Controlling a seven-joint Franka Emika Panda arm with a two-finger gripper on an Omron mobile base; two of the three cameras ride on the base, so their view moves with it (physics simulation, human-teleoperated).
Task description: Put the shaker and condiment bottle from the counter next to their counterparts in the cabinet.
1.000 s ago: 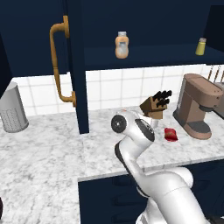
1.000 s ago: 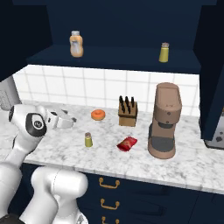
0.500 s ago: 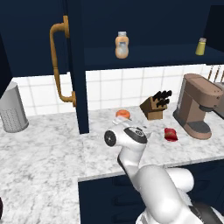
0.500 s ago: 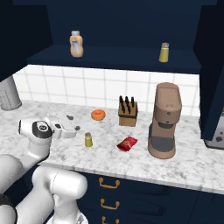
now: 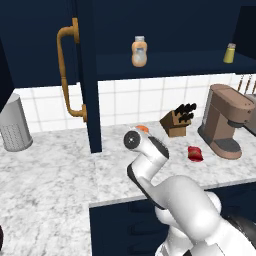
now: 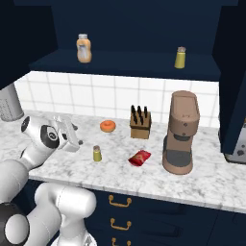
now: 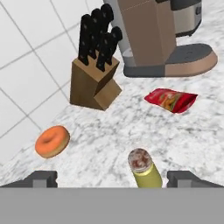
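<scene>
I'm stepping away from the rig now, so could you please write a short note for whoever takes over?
Tool: open, holding nothing, low over the counter with the shaker just ahead of its fingertips, not gripped.
On the counter: that shaker, upright, and a red snack bag, lying flat in front of the coffee machine.
On the cabinet shelf: the twin shaker on the right, the orange bottle on the left.
Done: nothing placed yet.
Left: grip the shaker and set it by its twin; then put the condiment bottle by the orange bottle.

white tiled wall (image 6: 96, 98) behind; dark navy drawers (image 6: 144, 223) below.
</scene>
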